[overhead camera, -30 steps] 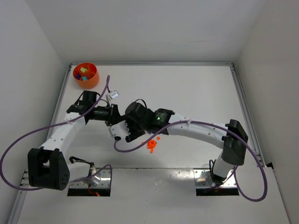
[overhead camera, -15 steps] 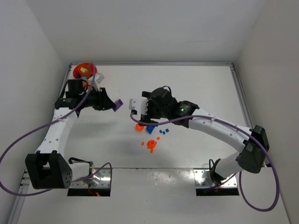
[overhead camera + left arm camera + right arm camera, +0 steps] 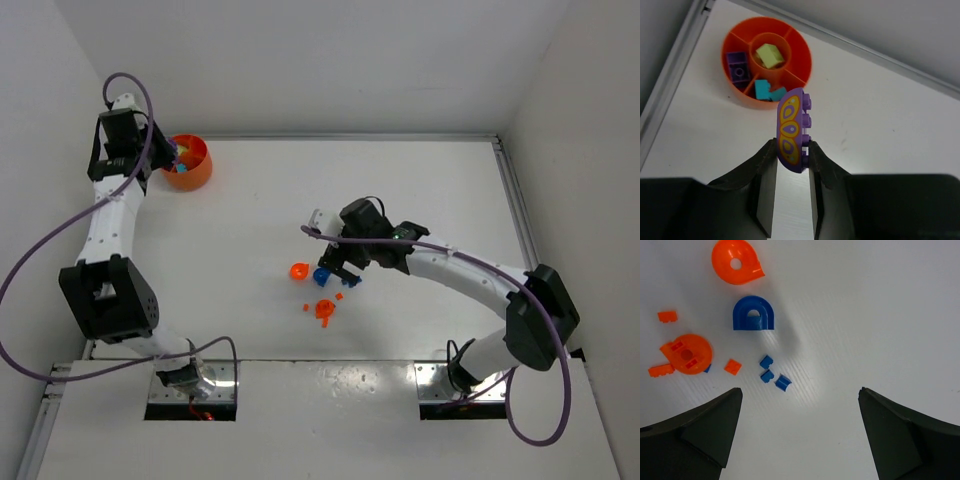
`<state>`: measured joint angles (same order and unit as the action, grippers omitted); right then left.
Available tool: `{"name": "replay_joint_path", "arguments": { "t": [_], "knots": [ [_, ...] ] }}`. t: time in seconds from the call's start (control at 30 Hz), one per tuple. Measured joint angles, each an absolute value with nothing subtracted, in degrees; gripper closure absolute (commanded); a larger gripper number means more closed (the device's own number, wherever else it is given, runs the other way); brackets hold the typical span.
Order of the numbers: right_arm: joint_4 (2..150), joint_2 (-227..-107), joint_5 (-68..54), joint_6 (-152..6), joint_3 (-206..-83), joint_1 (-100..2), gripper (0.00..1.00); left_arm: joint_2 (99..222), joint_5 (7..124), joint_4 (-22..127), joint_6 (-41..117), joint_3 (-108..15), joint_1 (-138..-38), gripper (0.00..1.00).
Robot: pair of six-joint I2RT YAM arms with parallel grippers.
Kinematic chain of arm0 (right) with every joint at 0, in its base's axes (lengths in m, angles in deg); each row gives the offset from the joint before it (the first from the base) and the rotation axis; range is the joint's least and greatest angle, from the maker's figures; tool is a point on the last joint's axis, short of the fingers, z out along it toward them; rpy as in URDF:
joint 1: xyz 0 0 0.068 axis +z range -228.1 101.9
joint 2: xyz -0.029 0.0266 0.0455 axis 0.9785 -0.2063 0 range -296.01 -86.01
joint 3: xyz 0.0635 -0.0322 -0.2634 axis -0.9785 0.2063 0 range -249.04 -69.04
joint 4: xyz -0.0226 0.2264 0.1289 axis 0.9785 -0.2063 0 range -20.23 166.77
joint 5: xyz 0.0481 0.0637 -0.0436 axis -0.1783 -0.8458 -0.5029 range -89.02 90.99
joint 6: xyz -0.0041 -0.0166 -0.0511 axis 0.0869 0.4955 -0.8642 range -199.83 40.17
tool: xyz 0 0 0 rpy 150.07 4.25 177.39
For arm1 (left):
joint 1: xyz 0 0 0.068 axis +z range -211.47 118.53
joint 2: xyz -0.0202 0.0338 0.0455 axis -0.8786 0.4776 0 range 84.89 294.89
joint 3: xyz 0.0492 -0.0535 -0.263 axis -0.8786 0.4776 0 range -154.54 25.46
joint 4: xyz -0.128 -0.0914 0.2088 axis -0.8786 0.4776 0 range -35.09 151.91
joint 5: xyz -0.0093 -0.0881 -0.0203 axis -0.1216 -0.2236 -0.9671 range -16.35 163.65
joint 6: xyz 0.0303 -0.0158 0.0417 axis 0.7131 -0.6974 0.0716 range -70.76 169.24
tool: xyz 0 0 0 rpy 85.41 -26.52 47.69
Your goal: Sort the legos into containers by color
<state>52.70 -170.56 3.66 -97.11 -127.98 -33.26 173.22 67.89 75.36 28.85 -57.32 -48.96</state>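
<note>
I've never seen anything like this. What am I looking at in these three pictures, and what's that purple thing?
This is a robot with a left arm and a right arm, bolted to a white table. One picture looks down from above. The other two come from a small camera on each wrist, so the dark shapes at the bottom are that arm's own fingers.

The left gripper pinches a purple piece with a yellow pattern, close to an orange bowl with dividers. The bowl holds a lime brick, a purple brick and teal pieces, each in its own section.

The right gripper is open and empty, over loose blue and orange legos on the table.
</note>
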Motion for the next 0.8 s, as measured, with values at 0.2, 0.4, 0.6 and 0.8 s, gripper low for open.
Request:
{"name": "replay_joint_path", "arguments": {
  "t": [0.2,0.4,0.6,0.8],
  "knots": [
    [53.3,-170.7,3.1,-90.5,-128.2,-35.2,0.01,183.3,74.6,74.6,24.5,-65.9,-46.9,1.0],
    [54.8,-170.7,3.2,-86.9,-128.2,-36.6,0.01,192.6,76.6,74.6,21.8,-73.9,-46.4,1.0],
    [55.6,-170.7,3.1,-84.7,-128.2,-38.3,0.01,198.3,78.4,74.5,21.9,-77.7,-46.4,1.0],
    [55.8,-171.0,2.2,-83.3,-128.2,-39.7,0.01,202.0,80.6,74.5,22.9,-79.6,-46.4,1.0]
  ]
}}
